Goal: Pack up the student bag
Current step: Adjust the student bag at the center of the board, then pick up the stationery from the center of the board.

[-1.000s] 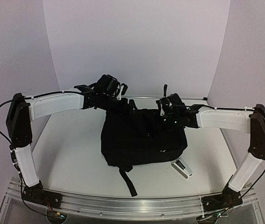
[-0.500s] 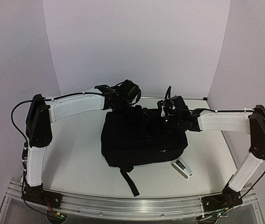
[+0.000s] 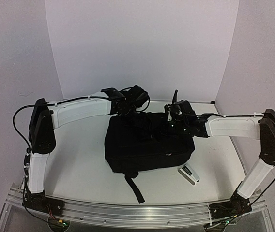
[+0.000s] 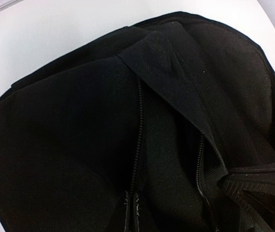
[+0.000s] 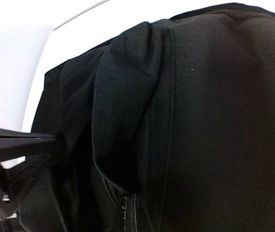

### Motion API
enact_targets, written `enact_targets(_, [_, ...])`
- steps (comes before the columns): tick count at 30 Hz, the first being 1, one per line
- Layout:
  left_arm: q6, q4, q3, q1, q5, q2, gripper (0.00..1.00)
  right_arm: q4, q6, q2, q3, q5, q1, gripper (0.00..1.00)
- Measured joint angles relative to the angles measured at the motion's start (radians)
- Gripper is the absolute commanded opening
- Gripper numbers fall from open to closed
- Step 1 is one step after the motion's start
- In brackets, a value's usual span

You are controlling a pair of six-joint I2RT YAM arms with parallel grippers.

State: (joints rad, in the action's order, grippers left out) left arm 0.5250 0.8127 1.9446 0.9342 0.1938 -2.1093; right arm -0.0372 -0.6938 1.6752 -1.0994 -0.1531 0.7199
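the student bag (image 3: 147, 145) lies flat in the middle of the counter (image 3: 74, 159), its top turned toward the far wall. nearest the arm bases, one strap (image 3: 133, 187) trails from its near edge toward the front rail. just beside its near right corner a small grey and white thing (image 3: 189, 174), perhaps a stapler, lies on the counter apart from the bag.

farther back, both arms reach in to the bag's far top edge, their fingers close together near the middle. the left fingers (image 4: 128, 217) are pressed together right at the end of a zipper (image 4: 138, 135) that looks open along the stretch in view. the right fingers (image 5: 125, 217) are also pressed together, against the zipper seam under a fold of black fabric. whether either pair really pinches a pull tab or cloth cannot be told.

the packing looks barely begun: no lining shows, though the mouth is unzipped, and the small thing sits outside. loading the bag and zipping up both seem left to do.
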Motion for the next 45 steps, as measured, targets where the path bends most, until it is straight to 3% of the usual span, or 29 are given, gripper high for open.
enact_targets(11, [-0.026,-0.068,-0.101,0.000,0.026,0.156,0.00,0.015,-0.052,0.000,0.016,0.059,0.012,0.02])
enact_targets(12, [-0.026,-0.074,-0.112,-0.005,0.014,0.161,0.00,0.015,-0.049,0.000,0.016,0.059,0.012,0.09])
enact_targets(14, [-0.025,-0.094,-0.135,-0.019,-0.019,0.165,0.00,0.015,-0.033,-0.002,0.016,0.059,0.012,0.37])
enact_targets(16, [-0.023,-0.125,-0.183,-0.046,-0.064,0.179,0.00,0.003,-0.008,-0.018,0.016,0.057,0.009,0.57])
enact_targets(18, [-0.023,-0.152,-0.239,-0.082,-0.119,0.204,0.00,-0.027,0.037,-0.059,0.016,0.047,0.005,0.68])
enact_targets(22, [-0.033,-0.197,-0.344,-0.173,-0.243,0.285,0.00,-0.103,0.104,-0.173,0.018,0.015,0.002,0.79])
enact_targets(27, [-0.059,-0.211,-0.434,-0.290,-0.359,0.392,0.00,-0.201,0.151,-0.337,0.087,-0.034,0.008,0.81])
enact_targets(32, [-0.087,-0.202,-0.475,-0.373,-0.427,0.445,0.00,-0.285,0.097,-0.440,0.232,-0.055,0.046,0.81])
enact_targets(38, [-0.100,-0.208,-0.518,-0.413,-0.485,0.465,0.00,-0.369,-0.047,-0.453,0.401,-0.017,0.094,0.89])
enact_targets(45, [-0.103,-0.233,-0.562,-0.418,-0.528,0.483,0.00,-0.418,-0.153,-0.415,0.437,0.108,0.094,0.98])
